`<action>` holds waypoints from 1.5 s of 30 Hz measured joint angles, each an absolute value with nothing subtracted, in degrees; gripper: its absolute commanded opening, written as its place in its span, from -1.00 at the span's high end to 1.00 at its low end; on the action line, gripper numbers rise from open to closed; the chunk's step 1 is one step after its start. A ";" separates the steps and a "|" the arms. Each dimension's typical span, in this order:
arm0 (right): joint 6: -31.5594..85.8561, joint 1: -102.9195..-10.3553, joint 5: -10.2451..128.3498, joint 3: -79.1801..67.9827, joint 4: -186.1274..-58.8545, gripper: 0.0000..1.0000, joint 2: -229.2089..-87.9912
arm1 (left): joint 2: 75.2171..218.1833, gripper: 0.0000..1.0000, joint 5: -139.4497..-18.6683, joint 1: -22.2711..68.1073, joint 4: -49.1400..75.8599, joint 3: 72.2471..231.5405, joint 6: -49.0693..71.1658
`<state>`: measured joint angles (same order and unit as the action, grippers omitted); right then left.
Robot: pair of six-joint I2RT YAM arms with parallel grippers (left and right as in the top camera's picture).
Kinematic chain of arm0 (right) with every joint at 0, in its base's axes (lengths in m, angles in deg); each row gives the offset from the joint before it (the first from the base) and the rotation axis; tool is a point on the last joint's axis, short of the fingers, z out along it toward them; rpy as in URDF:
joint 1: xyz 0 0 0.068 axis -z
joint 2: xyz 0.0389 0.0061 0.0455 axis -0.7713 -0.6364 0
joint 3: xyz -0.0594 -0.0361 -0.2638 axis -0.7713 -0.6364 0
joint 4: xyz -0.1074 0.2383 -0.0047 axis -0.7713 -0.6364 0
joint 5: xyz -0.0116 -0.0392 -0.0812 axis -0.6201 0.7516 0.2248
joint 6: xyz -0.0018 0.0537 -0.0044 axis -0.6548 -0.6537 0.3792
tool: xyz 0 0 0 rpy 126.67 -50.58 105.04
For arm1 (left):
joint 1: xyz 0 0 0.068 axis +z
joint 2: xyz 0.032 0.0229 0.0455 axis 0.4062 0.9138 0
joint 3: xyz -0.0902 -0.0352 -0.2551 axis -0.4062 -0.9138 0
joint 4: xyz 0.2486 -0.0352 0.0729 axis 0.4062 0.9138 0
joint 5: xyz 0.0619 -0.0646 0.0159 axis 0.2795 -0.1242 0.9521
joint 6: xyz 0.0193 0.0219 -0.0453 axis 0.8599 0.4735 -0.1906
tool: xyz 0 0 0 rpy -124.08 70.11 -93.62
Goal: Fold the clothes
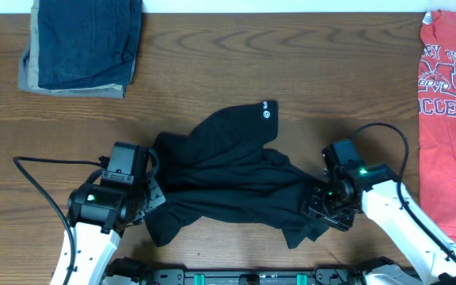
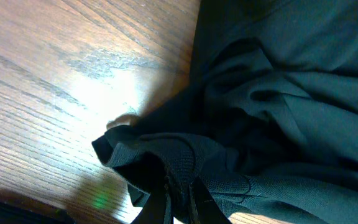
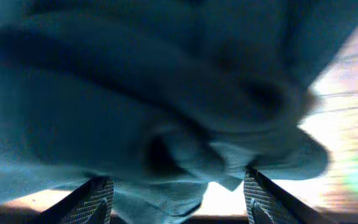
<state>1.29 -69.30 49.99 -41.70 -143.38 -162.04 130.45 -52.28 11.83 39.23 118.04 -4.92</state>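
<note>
The clothes are one black shirt (image 1: 228,174), crumpled in the middle of the wooden table (image 1: 212,71), with a small white round logo (image 1: 267,111) at its far edge. My left gripper (image 1: 155,194) is at the shirt's left side. In the left wrist view it (image 2: 180,202) is shut, with a fold of the black fabric (image 2: 278,112) pinched between its fingers. My right gripper (image 1: 317,207) is at the shirt's right end. In the right wrist view it (image 3: 179,202) stands open, fingers (image 3: 98,200) wide apart, and bunched fabric (image 3: 166,112) hangs loosely between them.
A folded stack of blue denim and grey-blue cloth (image 1: 81,47) lies at the back left corner. A red printed T-shirt (image 1: 448,111) is spread along the right edge. The arms' cables (image 1: 46,170) loop over the table beside each arm.
</note>
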 measured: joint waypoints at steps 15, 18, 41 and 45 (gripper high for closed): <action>-5.44 -75.93 48.68 -41.72 -142.52 -0.08 -162.04 | 130.45 0.87 -52.28 11.83 39.60 118.04 -4.92; -6.56 -77.06 48.70 -41.72 -141.60 -0.04 -162.04 | 130.45 0.86 -52.28 11.83 39.60 118.04 -4.92; -8.39 -75.49 51.65 -40.71 -147.24 0.97 -161.89 | 130.25 0.88 -52.31 11.83 44.58 119.72 -4.39; -6.93 -73.57 53.73 -35.38 -152.84 0.97 -160.49 | 129.84 0.88 -52.31 11.83 48.10 125.45 -3.43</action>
